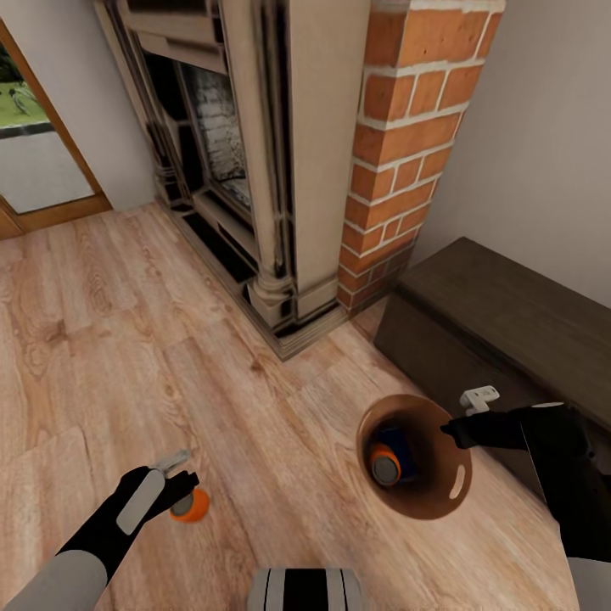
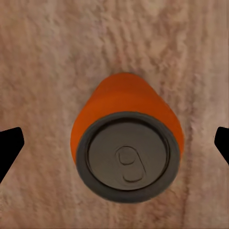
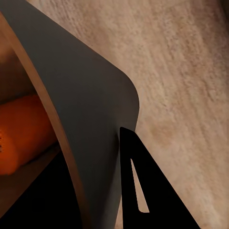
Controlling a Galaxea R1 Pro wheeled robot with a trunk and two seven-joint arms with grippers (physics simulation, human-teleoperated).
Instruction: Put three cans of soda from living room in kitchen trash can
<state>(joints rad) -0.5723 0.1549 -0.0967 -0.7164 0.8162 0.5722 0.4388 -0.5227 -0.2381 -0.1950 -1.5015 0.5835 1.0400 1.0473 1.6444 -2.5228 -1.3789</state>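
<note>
An orange soda can (image 1: 192,506) stands upright on the wood floor, and the left wrist view looks down on its grey top (image 2: 128,156). My left gripper (image 1: 182,480) hovers open just over it, with one dark fingertip (image 2: 9,143) on each side, well clear of the can. The tan trash can (image 1: 441,502) hangs tilted above the floor, with my right gripper (image 1: 455,433) shut on its rim. Inside it lie a blue can (image 1: 400,445) and a second orange can (image 1: 386,468). The right wrist view has the bin wall (image 3: 86,109), that orange can (image 3: 24,133) and both fingers (image 3: 143,191).
The red brick fireplace (image 1: 399,153) with its carved beige mantel (image 1: 280,170) stands ahead. A long low dark-wood cabinet (image 1: 509,314) runs along the right wall, close behind the bin. A wood-framed glass door (image 1: 34,161) is at the far left. My base (image 1: 305,590) shows at the bottom.
</note>
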